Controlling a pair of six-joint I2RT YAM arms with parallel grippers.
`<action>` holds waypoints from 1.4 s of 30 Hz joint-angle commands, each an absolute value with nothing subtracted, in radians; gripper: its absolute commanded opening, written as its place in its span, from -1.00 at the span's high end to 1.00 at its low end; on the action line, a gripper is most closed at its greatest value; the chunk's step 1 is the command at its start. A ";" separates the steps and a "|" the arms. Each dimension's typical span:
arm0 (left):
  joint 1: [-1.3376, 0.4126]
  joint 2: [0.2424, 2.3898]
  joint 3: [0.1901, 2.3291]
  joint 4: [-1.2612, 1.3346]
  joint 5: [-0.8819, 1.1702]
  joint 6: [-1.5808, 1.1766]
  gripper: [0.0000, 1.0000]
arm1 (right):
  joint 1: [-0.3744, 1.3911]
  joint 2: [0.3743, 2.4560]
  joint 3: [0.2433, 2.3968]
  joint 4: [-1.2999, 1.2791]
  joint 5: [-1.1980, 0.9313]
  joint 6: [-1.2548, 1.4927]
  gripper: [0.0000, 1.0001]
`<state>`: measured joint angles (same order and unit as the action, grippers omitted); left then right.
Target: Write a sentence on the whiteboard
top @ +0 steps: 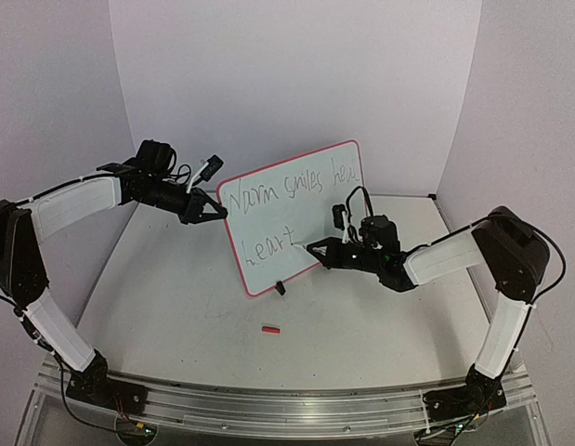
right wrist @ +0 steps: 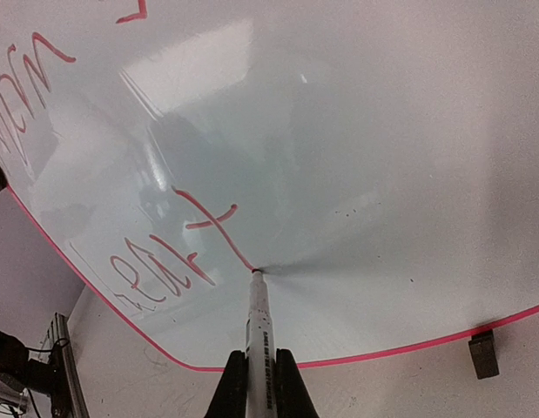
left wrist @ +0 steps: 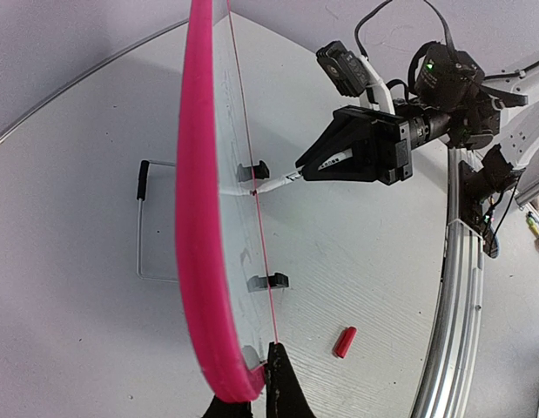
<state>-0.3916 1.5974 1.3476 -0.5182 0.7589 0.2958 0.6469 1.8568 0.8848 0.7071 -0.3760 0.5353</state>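
Overhead, the left gripper [top: 211, 210] pinches the whiteboard [top: 315, 219] by its edge, the sentence [top: 301, 189] just beyond. Left wrist: it stands upright in that pinch; hard pressing could twist it loose. Right wrist: the right gripper [right wrist: 259, 359] clamps the marker [right wrist: 257, 305], its tip touching the surface ahead.

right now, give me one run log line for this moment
left gripper: clamps whiteboard edge | right gripper: holds marker, tip touching board at end of sentence | red cap: on table
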 commanded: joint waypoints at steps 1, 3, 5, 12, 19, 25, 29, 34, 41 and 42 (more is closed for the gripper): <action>-0.404 1.595 1.334 -0.565 0.691 0.381 1.00 | 0.644 1.833 0.887 0.709 -0.275 0.522 1.00; -0.404 1.595 1.333 -0.565 0.692 0.381 1.00 | 0.643 1.824 0.895 0.703 -0.269 0.516 1.00; -0.404 1.595 1.333 -0.565 0.692 0.381 1.00 | 0.642 1.810 0.896 0.700 -0.266 0.513 1.00; -0.404 1.593 1.333 -0.565 0.691 0.381 1.00 | 0.631 1.722 0.865 0.702 -0.273 0.506 1.00; -0.403 1.592 1.333 -0.565 0.692 0.381 1.00 | 0.630 1.738 0.894 0.703 -0.306 0.508 1.00; -0.404 1.590 1.333 -0.564 0.690 0.381 1.00 | 0.630 1.774 0.918 0.704 -0.300 0.508 1.00; -0.403 1.588 1.333 -0.565 0.690 0.381 1.00 | 0.628 1.794 0.936 0.702 -0.296 0.505 1.00; -0.404 1.588 1.332 -0.565 0.690 0.381 1.00 | 0.627 1.814 0.959 0.703 -0.299 0.501 1.00; -0.404 1.587 1.332 -0.565 0.689 0.381 1.00 | 0.628 1.836 0.965 0.701 -0.345 0.497 1.00; -0.404 1.587 1.332 -0.565 0.689 0.381 1.00 | 0.628 1.839 0.962 0.701 -0.353 0.498 1.00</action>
